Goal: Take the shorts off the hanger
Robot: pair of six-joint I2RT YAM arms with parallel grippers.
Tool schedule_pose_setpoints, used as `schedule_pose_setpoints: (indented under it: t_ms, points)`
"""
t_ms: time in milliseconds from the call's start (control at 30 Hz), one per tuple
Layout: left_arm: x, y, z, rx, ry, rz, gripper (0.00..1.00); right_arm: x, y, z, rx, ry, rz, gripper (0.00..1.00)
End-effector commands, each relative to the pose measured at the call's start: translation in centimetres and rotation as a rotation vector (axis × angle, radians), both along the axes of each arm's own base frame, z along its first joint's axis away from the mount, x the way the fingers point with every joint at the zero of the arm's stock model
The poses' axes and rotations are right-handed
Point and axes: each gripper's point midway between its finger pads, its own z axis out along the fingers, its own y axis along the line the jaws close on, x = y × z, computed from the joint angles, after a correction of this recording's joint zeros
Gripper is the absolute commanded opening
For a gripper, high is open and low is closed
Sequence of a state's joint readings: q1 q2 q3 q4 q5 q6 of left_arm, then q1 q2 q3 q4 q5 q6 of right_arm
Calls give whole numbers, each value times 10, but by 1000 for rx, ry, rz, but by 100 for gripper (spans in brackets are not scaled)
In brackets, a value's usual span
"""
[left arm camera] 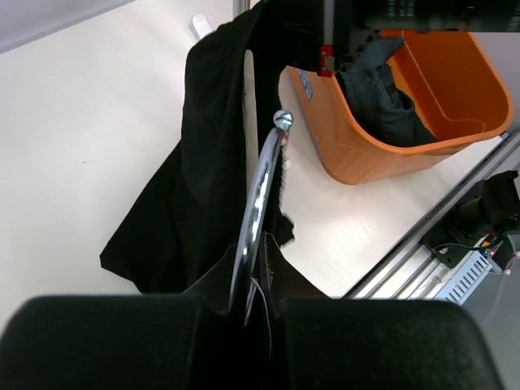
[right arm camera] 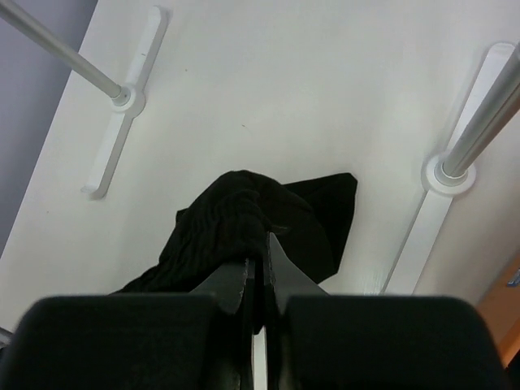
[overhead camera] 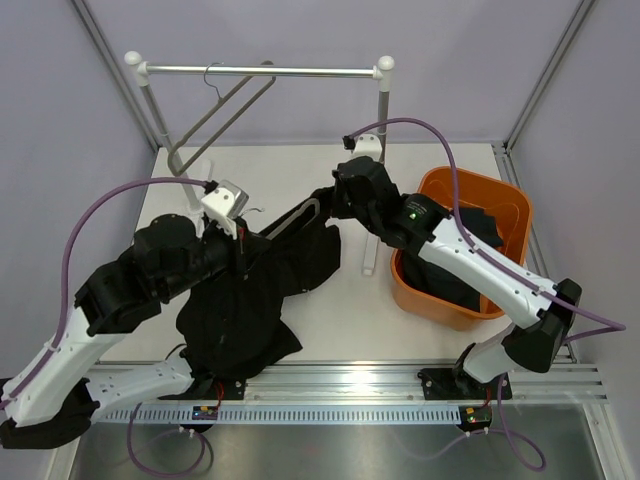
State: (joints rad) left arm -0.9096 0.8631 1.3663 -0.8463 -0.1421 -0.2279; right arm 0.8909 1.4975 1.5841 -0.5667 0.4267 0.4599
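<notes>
One pair of black shorts (overhead camera: 255,300) hangs limp from a hanger (overhead camera: 297,214) held low over the table between my two grippers. My left gripper (overhead camera: 238,238) is shut on the hanger's chrome hook (left arm camera: 257,195), which runs out from between its jaws (left arm camera: 258,286) alongside the shorts (left arm camera: 203,154). My right gripper (overhead camera: 335,200) is shut on a bunched part of the shorts (right arm camera: 244,215) at the hanger's other end; its jaws (right arm camera: 264,272) are pressed together on the fabric. A second dark pair (overhead camera: 478,226) lies in the orange bin (overhead camera: 505,200).
A clothes rack's rail (overhead camera: 260,70) spans the back, with an empty grey hanger (overhead camera: 215,120) on it. Its right post (right arm camera: 479,134) and left post (right arm camera: 65,53) stand on white feet. The orange bin (left arm camera: 382,154) sits at the right. An aluminium rail (overhead camera: 340,375) runs along the front.
</notes>
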Motion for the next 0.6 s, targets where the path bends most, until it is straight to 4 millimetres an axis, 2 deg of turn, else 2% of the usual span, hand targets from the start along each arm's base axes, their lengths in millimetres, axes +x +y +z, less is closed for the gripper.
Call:
schedule_pose_setpoints:
  t_ms: [0, 100, 200, 267, 300, 367, 400, 467, 500, 567]
  points:
    - [-17, 8, 19, -61, -47, -55, 0, 24, -24, 12, 0, -33, -102, 0]
    - [-18, 13, 29, -96, -79, -40, 0, 23, -27, 8, -4, -25, -103, 0]
    - [-18, 13, 40, -148, -118, -36, 0, 15, -21, 3, 17, -4, -60, 0]
    - [-16, 9, 40, -162, -129, -43, 0, 8, -14, 2, 39, 8, -16, 0]
    - [-13, 6, 49, -199, -157, -41, 0, 4, -13, 1, 43, 8, -4, 0]
    - [-10, 4, 48, -226, -175, -34, 0, -7, -6, 0, 38, 6, 26, 0]
    - [-9, 1, 57, -263, -202, -34, 0, -13, -6, 1, 41, 5, 33, 0]
    - [-5, 1, 58, -294, -215, -15, 0, -25, -1, 1, 48, 8, 60, 0]
    - [-3, 0, 68, -330, -244, -9, 0, -31, -2, 3, 62, 6, 64, 0]
    - [3, 0, 71, -347, -260, 17, 0, -41, 0, 6, 78, 3, 86, 0]
